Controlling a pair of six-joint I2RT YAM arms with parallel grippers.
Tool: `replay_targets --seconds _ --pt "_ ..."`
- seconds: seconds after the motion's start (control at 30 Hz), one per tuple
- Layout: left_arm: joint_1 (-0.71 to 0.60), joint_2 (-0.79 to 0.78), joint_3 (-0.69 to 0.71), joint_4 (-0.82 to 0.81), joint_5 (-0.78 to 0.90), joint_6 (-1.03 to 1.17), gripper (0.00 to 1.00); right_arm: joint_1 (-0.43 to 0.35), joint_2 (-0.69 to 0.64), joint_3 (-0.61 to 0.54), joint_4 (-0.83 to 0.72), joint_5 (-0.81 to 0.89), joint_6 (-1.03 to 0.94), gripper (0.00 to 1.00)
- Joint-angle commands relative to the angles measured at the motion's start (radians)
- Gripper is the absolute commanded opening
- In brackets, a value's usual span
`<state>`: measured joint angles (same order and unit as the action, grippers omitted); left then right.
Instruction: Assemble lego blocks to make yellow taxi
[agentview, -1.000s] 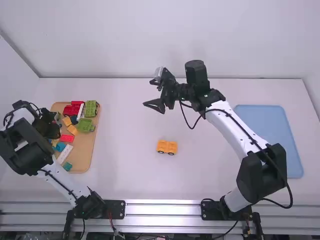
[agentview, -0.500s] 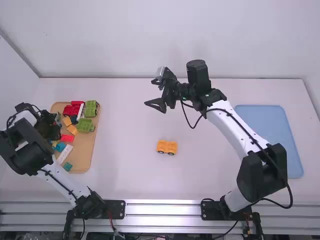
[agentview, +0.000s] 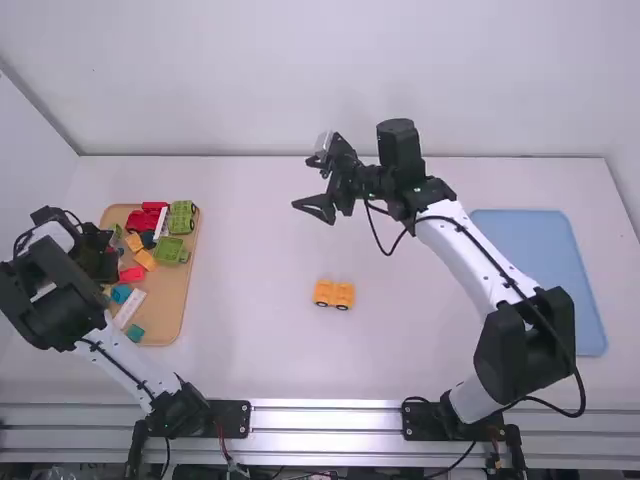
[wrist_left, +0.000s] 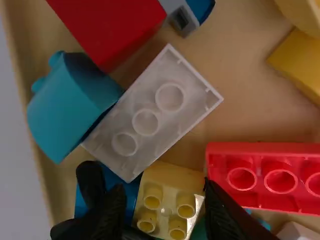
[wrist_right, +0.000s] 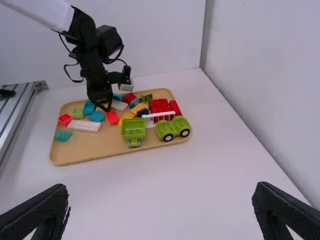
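Note:
On the middle of the table stands a yellow-orange wheeled base (agentview: 334, 294). At the far left, my left gripper (agentview: 100, 252) is low over the wooden tray (agentview: 175, 310). In the left wrist view the left gripper (wrist_left: 165, 190) has its fingers apart around a pale yellow brick (wrist_left: 170, 182), studs showing; blue shows between the brick and one finger. Other yellow pieces (wrist_left: 300, 62) lie in the tray. My right gripper (agentview: 310, 188) hangs over the table behind the wheeled base; in the right wrist view the right gripper (wrist_right: 161, 207) is open with nothing between its fingers.
Close around the pale yellow brick lie a red brick (wrist_left: 265, 175), a white brick (wrist_left: 152, 112) and a teal piece (wrist_left: 70, 105). Green wheeled pieces (agentview: 172, 250) sit in the tray's right part. A blue tray (agentview: 540, 280) lies at the table's right.
The right gripper has drifted slightly to the right. In the tray, the red brick beside the left gripper has shifted a little; the left arm has barely moved.

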<state>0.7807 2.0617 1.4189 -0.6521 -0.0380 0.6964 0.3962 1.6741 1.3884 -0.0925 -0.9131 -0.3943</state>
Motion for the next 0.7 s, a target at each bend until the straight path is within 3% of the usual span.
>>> replay_targets --seconds 0.0,0.23,0.47,0.67 --pt "0.008 0.001 -0.029 -0.002 0.010 -0.005 0.46 -0.006 0.009 0.025 0.003 -0.005 0.005 0.98" --pt "0.011 0.001 0.005 -0.056 0.116 -0.032 0.57 -0.002 0.009 0.025 0.006 -0.005 0.001 0.98" --pt "0.011 0.001 0.070 -0.098 0.043 -0.048 0.46 -0.002 0.009 0.025 0.006 -0.005 0.002 0.98" --pt "0.011 0.001 0.011 -0.056 0.013 0.055 0.46 -0.005 0.009 0.025 -0.002 -0.006 0.005 0.98"
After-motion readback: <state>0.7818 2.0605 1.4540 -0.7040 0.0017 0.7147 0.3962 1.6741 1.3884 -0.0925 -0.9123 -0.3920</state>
